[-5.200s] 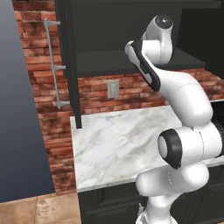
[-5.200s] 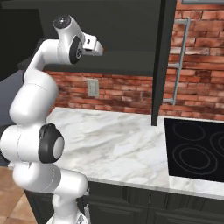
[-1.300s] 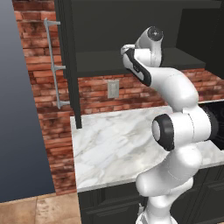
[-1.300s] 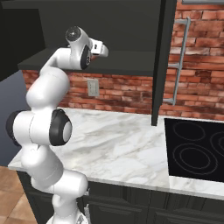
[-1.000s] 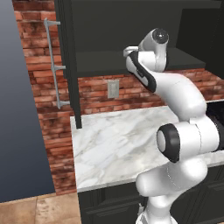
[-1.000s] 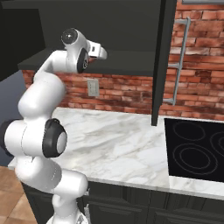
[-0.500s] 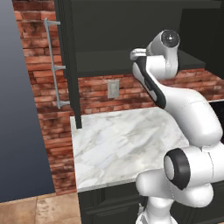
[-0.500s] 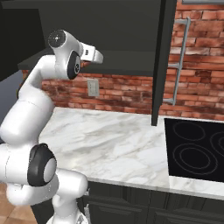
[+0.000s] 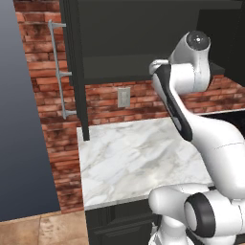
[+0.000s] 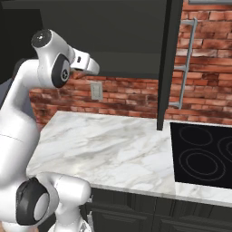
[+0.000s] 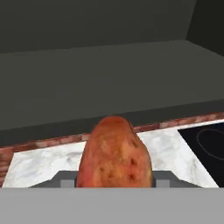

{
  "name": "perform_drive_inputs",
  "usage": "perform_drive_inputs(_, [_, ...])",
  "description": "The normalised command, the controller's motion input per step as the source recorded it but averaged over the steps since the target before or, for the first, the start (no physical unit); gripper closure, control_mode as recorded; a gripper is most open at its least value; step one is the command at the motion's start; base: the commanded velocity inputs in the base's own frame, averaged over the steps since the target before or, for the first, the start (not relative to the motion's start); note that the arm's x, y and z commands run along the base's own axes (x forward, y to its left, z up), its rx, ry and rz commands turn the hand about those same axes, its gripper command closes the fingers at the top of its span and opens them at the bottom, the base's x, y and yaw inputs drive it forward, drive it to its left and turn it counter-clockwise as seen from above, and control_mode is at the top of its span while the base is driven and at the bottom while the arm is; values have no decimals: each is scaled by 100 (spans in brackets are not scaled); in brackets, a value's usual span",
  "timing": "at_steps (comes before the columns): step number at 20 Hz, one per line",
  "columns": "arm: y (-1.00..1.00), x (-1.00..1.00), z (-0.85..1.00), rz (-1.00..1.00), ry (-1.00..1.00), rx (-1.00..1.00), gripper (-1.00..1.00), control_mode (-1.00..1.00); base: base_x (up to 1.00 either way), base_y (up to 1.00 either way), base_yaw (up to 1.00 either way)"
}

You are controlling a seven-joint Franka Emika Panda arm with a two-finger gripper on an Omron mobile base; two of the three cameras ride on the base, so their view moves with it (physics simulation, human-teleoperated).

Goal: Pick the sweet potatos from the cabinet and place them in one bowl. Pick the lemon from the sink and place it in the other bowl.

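An orange-brown sweet potato (image 11: 114,155) sits close up in the hand view, and my gripper (image 11: 113,180) is shut on it, with a grey finger showing at each side. Behind it lies the dark inner shelf of the cabinet (image 11: 109,74). In the right base view my gripper (image 10: 89,67) hangs just in front of the open charcoal cabinet (image 10: 131,54), level with its shelf edge. In the left base view the white arm rises in front of the cabinet (image 9: 119,57) and hides the hand.
A white marble counter (image 9: 129,162) (image 10: 104,145) lies below the cabinet, backed by a brick wall with an outlet (image 10: 96,90). The cabinet door (image 10: 165,63) stands open with its silver bar handle (image 10: 186,63). A black cooktop (image 10: 204,154) is to the right.
The arm has drawn back from the cabinet opening and its upper joints have swung sideways. The sweet potato has stayed in the gripper.
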Motion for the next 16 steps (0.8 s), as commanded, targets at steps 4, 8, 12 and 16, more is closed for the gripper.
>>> perform_drive_inputs(4, [0,-74,7,0,26,0,100,-100,0,0,0])
perform_drive_inputs(8, [0,-77,0,0,25,0,100,-100,0,0,0])
perform_drive_inputs(12, [0,-70,-2,0,26,0,100,-100,0,0,0])
perform_drive_inputs(16, [0,-76,-22,3,16,0,100,-100,0,0,0])
